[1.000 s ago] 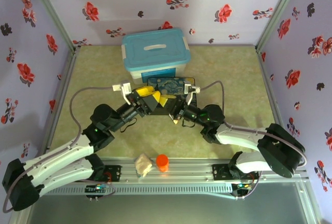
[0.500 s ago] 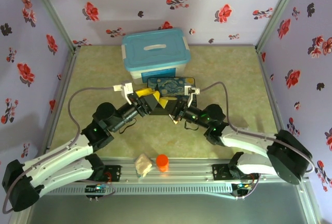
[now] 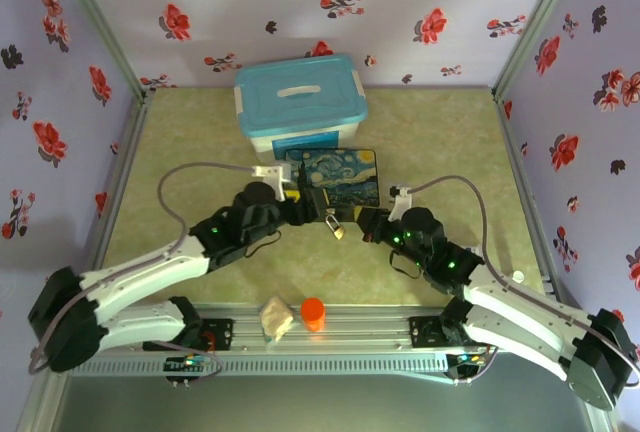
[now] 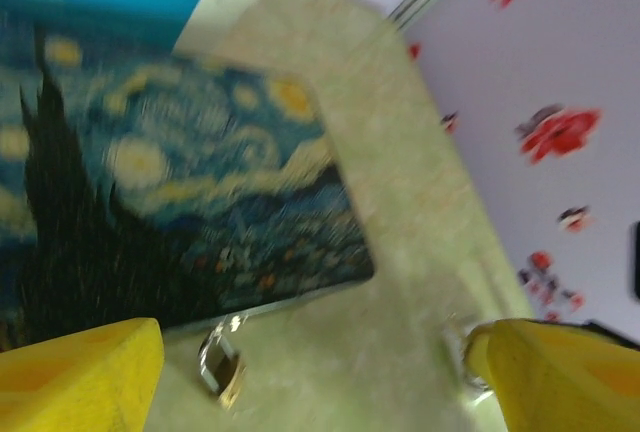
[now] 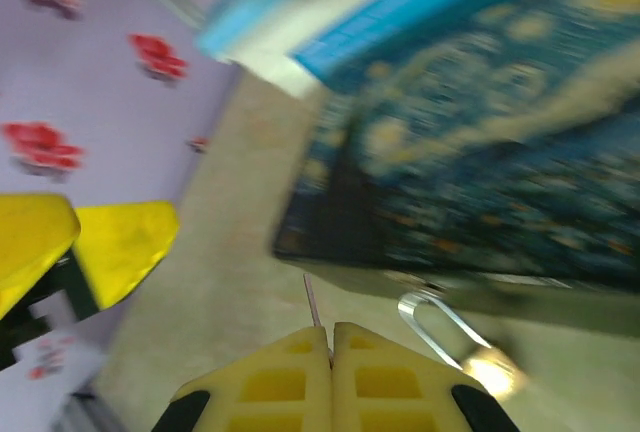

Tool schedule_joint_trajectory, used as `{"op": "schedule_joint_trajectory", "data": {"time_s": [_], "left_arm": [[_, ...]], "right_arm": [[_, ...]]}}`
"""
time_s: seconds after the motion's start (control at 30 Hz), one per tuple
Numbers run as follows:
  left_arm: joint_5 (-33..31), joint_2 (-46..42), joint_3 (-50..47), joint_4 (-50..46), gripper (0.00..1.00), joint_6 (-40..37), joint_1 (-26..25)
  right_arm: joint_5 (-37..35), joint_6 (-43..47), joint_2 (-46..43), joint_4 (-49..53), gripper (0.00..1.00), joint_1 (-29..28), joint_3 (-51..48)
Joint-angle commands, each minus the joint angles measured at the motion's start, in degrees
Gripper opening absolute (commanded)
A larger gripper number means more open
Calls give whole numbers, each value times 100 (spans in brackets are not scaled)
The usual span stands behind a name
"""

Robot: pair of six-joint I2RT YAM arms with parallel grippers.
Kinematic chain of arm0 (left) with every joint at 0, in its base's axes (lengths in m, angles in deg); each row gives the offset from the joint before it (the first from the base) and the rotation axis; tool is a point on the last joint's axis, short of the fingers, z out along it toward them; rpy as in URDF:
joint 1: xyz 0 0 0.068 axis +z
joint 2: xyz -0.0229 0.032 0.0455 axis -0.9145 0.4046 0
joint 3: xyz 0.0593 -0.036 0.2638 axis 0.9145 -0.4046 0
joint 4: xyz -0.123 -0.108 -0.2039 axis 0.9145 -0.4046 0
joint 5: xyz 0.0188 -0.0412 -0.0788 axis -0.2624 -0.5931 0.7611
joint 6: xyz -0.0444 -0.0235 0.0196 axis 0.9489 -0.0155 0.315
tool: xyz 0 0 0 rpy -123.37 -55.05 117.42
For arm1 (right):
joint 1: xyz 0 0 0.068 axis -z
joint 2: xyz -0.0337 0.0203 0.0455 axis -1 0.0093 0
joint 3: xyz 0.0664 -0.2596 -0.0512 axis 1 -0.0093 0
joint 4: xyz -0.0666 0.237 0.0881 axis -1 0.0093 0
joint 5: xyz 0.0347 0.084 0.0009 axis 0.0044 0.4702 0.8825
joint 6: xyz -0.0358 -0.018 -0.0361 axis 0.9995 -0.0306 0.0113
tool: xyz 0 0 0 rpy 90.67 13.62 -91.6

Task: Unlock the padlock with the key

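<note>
Padlock (image 4: 222, 372) has squat brass body, thin silver shackle.

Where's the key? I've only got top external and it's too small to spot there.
Observer: In the right wrist view, the right gripper is shut on a thin sliver, apparently the key, which pokes out past its tips.
Operator: Is it in the padlock?
Observer: No. The padlock hangs from the clasp on the front of the painted box, off to one side of the key's tip.
Operator: Is the left arm holding the lock?
Observer: No. In the left wrist view, the left gripper is open with its fingers wide apart, and the padlock hangs from the box's clasp, seen between them, not gripped.
</note>
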Motion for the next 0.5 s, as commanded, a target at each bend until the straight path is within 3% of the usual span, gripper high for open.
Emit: {"op": "schedule_joint_trajectory", "data": {"time_s": [0.0, 0.47], "left_arm": [[-479, 451, 328, -429, 84, 182, -379], [-573, 2367, 507, 87, 82, 683, -631]], "right_arm": [[-607, -37, -226, 1097, 0, 25, -134], [-817, -358, -1122, 1343, 0, 19, -685]]}}
